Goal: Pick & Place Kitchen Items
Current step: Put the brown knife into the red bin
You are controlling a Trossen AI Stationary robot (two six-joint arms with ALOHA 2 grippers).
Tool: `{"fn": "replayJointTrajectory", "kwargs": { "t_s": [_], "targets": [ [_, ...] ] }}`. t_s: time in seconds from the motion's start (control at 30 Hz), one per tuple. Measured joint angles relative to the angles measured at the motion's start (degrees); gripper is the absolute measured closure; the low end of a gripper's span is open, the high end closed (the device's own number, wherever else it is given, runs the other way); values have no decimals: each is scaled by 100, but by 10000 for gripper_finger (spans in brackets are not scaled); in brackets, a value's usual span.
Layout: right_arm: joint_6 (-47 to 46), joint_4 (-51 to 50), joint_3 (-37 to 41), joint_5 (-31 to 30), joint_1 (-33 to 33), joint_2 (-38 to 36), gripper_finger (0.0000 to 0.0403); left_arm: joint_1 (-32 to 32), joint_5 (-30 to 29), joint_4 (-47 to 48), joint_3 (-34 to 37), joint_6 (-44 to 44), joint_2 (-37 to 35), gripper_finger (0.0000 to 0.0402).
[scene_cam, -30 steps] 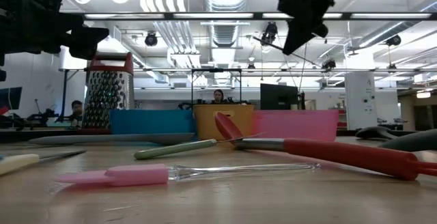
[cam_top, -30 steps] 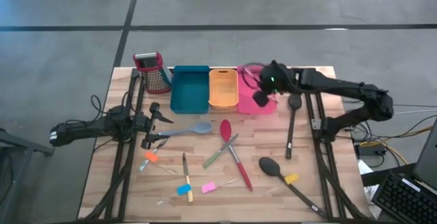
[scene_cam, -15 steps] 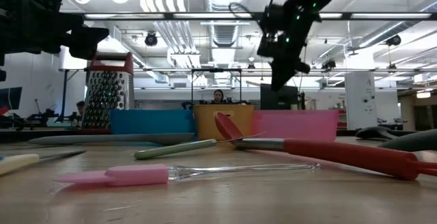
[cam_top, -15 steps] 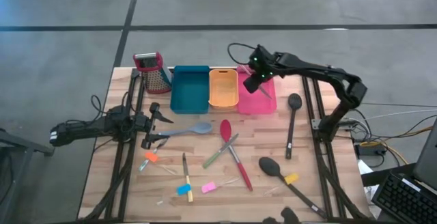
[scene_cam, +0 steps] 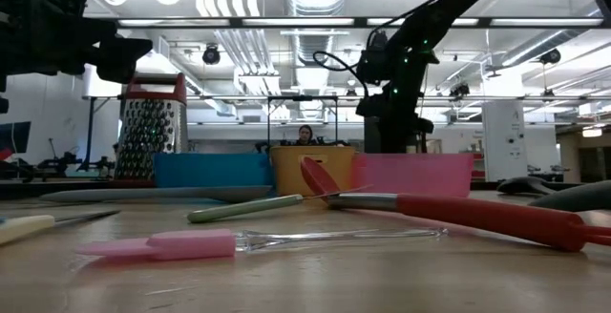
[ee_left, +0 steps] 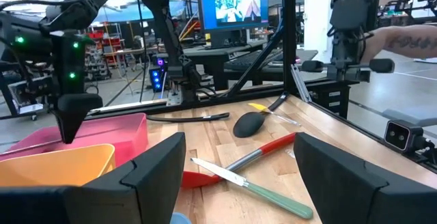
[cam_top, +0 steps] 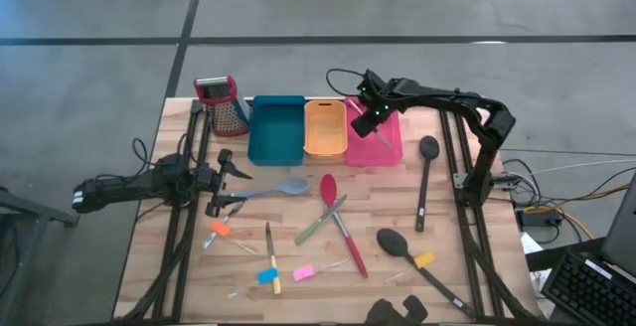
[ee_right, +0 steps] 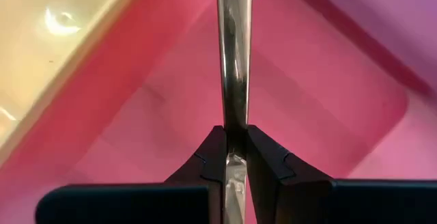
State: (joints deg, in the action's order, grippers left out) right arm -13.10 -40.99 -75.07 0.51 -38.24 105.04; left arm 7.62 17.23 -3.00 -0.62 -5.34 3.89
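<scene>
**Metal tool pinched over the pink bin**

A slim metal tool [ee_right: 233,60] sits clamped between the right gripper [ee_right: 235,157] fingers, running straight out ahead of them over the pink bin [cam_top: 390,145]. Its far end is cut off, so its kind is unclear. The orange bin [cam_top: 325,129] lies just beside the gripper. The left gripper [ee_left: 239,176], jaws spread and empty, waits well apart, with the red spoon [cam_top: 340,224] lying between the two.
</scene>
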Motion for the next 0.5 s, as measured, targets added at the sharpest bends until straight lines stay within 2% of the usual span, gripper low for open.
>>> {"fn": "replayJointTrajectory", "kwargs": {
  "t_s": [0.2,0.5],
  "targets": [
    [-116,-16,11,243,-74,207,379,2,0,-1,0,0,1,124],
    [-236,-51,18,274,-124,607,379,2,0,1,0,-1,-1,124]
  ]
}}
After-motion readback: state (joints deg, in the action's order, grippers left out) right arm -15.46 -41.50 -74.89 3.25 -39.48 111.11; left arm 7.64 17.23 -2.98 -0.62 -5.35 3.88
